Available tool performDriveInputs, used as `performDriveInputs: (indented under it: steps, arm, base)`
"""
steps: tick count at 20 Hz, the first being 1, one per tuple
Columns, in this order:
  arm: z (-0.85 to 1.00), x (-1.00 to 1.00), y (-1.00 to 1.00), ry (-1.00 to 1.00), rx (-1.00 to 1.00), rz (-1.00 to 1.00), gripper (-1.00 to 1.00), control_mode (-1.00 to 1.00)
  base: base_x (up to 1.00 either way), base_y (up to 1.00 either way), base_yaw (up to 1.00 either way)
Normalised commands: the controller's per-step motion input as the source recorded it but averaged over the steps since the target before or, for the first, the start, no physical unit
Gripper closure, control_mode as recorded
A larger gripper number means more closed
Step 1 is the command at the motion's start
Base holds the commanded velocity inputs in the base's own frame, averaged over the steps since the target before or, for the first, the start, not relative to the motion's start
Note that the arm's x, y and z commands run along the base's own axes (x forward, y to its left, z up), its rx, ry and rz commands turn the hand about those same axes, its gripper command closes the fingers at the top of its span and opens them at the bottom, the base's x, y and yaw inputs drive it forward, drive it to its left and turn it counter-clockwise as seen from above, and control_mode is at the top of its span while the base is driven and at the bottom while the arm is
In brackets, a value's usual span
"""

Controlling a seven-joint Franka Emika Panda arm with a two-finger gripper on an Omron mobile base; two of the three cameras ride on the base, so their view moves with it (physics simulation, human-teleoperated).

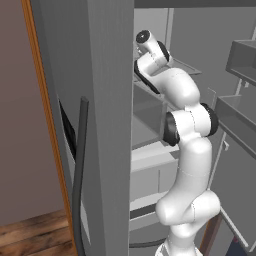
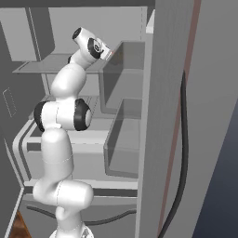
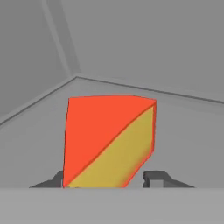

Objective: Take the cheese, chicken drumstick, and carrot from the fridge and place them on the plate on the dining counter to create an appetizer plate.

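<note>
Jaws: the gripper (image 3: 105, 180) stood with one dark fingertip (image 3: 154, 177) on each side of the cheese; whether they pressed on it could not be told.
Cheese: the cheese (image 3: 109, 142), red rind face and yellow cut face, sat between the jaws on a grey fridge shelf (image 3: 188, 131).
Fridge: the fridge (image 2: 125, 74) stood open around the jaws, the arm (image 1: 185, 125) reaching in to an upper shelf.

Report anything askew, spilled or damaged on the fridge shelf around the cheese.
Nothing stands out. The cheese sits whole on the grey fridge shelf, between the fingertips of the gripper; nothing spilled or broken around it.
</note>
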Motion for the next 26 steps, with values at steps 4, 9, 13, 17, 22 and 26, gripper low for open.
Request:
performDriveInputs:
  steps: [4, 9, 13, 17, 22, 26]
  arm:
    - [-0.05, 0.00, -0.09, 0.00, 0.00, -0.03, 1.00, -1.00]
    - [0.00, 0.01, 0.00, 0.00, 0.00, 0.00, 1.00, -1.00]
    - [0.00, 0.00, 0.00, 0.00, 0.00, 0.00, 1.00, -1.00]
    - [0.00, -0.16, 0.00, 0.00, 0.00, 0.01, 1.00, -1.00]
    - [0.00, -0.54, 0.07, 0.01, -0.03, 0.09, 1.00, -1.00]
    - [-0.06, -0.76, 0.20, 0.00, -0.04, 0.14, 1.00, -1.00]
  base:
    - [0.00, 0.00, 0.00]
    - [0.00, 0.00, 0.00]
    - [0.00, 0.00, 0.00]
    - [0.00, 0.00, 0.00]
    - [0.00, 0.00, 0.00]
    - [0.00, 0.00, 0.00]
